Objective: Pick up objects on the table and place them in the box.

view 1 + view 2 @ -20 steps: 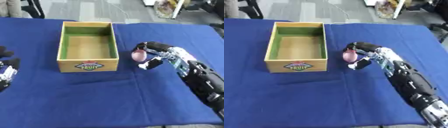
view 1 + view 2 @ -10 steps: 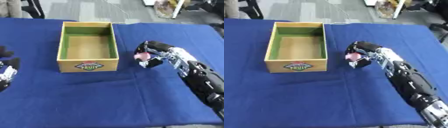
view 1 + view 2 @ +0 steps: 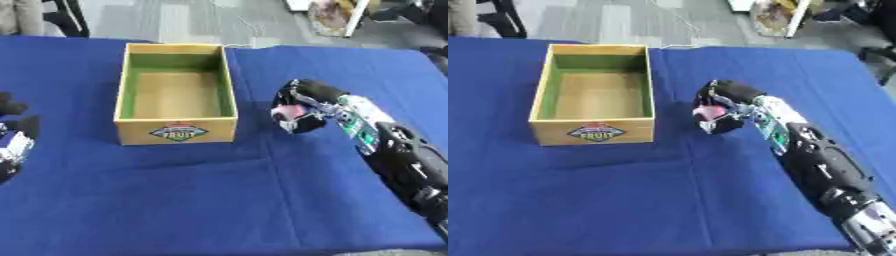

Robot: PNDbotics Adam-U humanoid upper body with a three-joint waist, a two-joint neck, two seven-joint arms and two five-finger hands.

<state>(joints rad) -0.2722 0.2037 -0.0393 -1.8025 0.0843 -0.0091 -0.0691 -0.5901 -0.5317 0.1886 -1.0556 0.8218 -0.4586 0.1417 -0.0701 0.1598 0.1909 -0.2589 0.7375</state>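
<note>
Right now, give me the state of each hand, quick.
Left hand: idle at the table's left edge, fingers cannot be told.
Right hand: shut on a small pink object, right of the box.

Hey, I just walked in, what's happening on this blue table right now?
A humanoid robot is tidying objects into a box. Its right hand is curled round a small pink object, just right of the open wooden box on the blue table. The box looks empty inside. The left hand rests idle at the left edge of the left eye view.
</note>
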